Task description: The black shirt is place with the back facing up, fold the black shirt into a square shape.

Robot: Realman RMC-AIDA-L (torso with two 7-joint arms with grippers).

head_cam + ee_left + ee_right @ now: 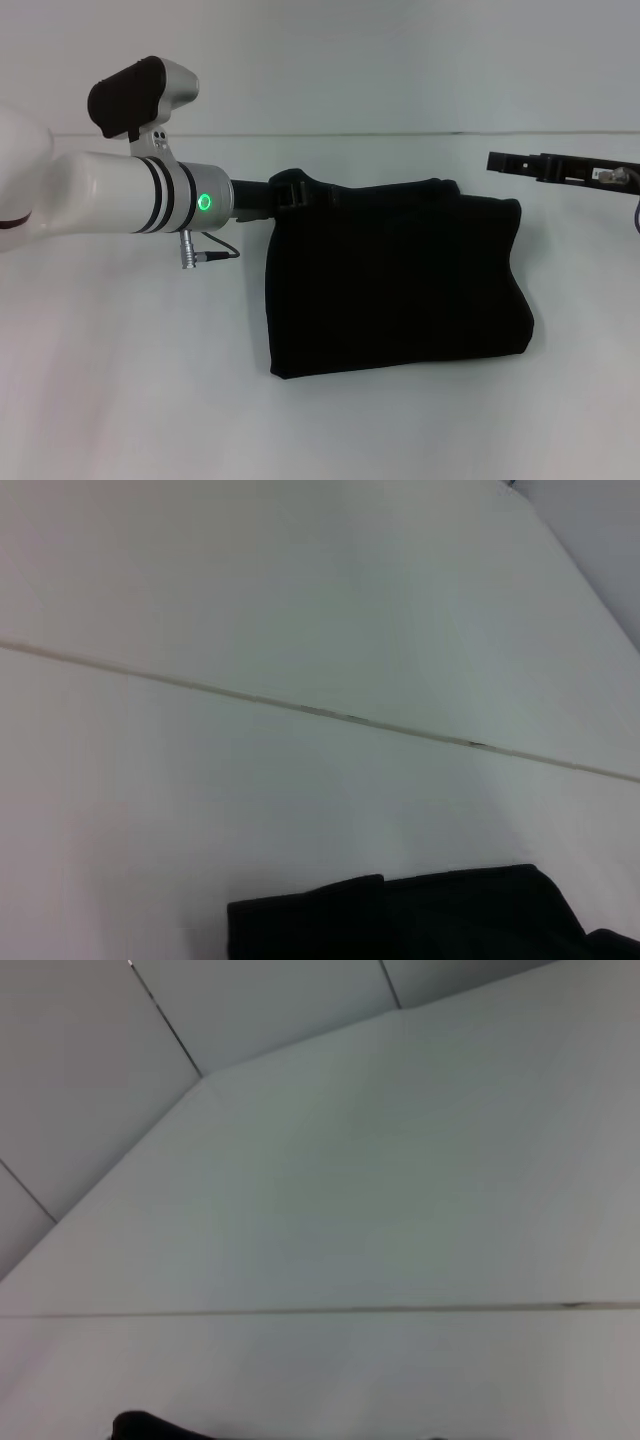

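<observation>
Large plain black soft-fabric shirt (395, 280) folded into a rough rectangle at centre of the bare white table (130, 400). Left gripper (292, 190) over the shirt's far left corner, black on black; finger state cannot be told. Right gripper (505, 161) raised off the far right corner, apart from the fabric; finger state cannot be told. Open surface along near, left and right edges.
</observation>
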